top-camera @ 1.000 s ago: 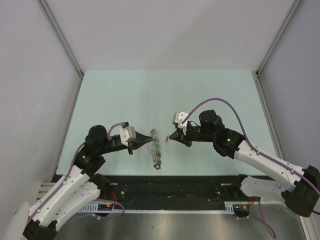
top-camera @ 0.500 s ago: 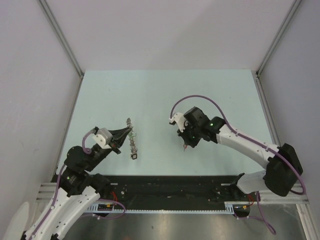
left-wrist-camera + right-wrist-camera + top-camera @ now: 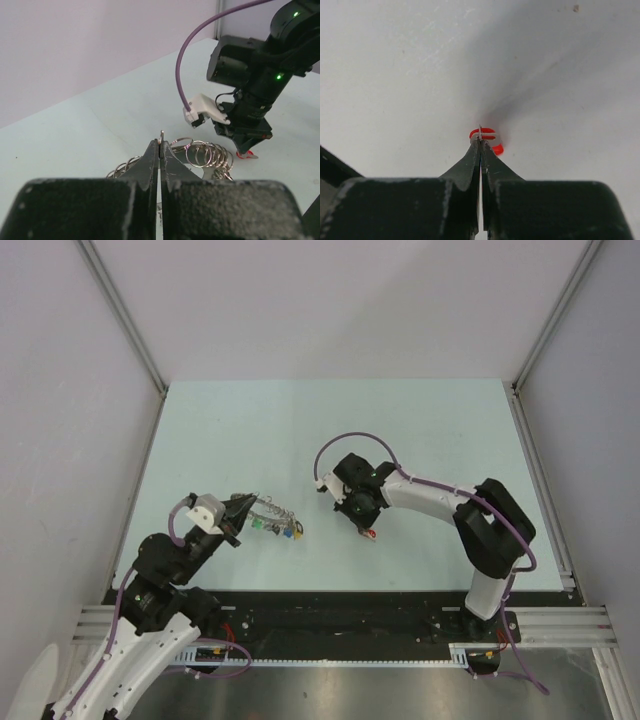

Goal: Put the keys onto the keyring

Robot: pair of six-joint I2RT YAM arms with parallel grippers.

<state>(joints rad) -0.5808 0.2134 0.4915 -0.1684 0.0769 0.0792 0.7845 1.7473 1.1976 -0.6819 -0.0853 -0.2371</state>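
Key with the red tag is clamped in the right gripper, which has dropped down to the table. The left gripper, fingers pinched on the keyring, has drawn back leftward. A second ago we saw key and ring nearly meeting; now they are well apart. We judge threading not achieved.

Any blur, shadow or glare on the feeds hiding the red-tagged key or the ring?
Right wrist: the red-tagged key is sharp, a soft shadow fans up-right behind it, the foreground blurs. Left wrist: the keyring loops are crisp, foreground blurred. Top external: even light, no glare, both things tiny.
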